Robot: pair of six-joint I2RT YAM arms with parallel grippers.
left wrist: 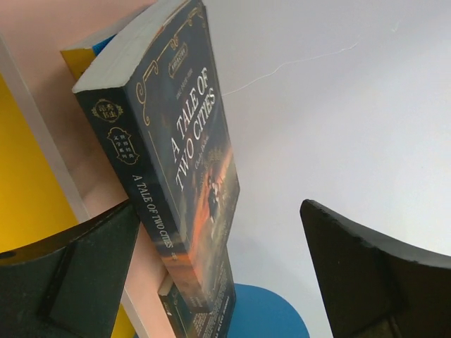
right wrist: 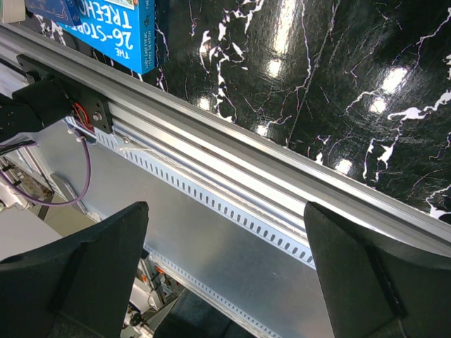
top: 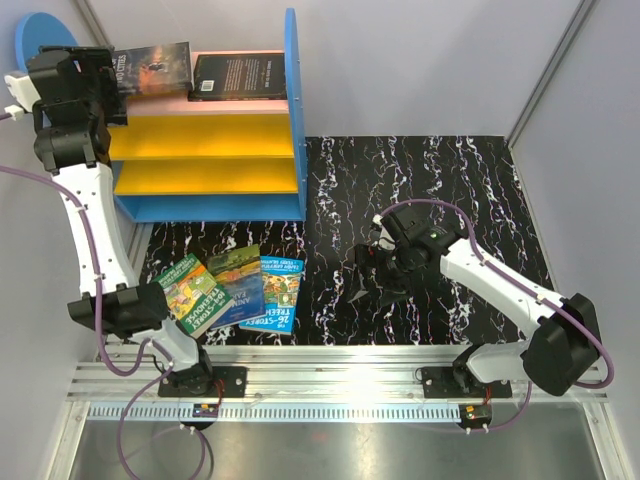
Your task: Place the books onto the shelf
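The shelf [top: 210,150] stood at the far left of the table [top: 450,200], with two dark books [top: 240,75] already lying on its pink top board. Three colourful books [top: 240,285] lay fanned near the left arm's base, not yet shelved, so the job looked under half done. The left gripper [top: 108,82] sat by the dark A Tale of Two Cities [left wrist: 190,162], jaws wide and gripping nothing. The right gripper [top: 385,265] hovered mid-table, wide and empty.

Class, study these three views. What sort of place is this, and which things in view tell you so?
Most likely a robot lab cell: plain white partition walls, a left arm and right arm bolted to an aluminium rail, and a toy-like shelf.
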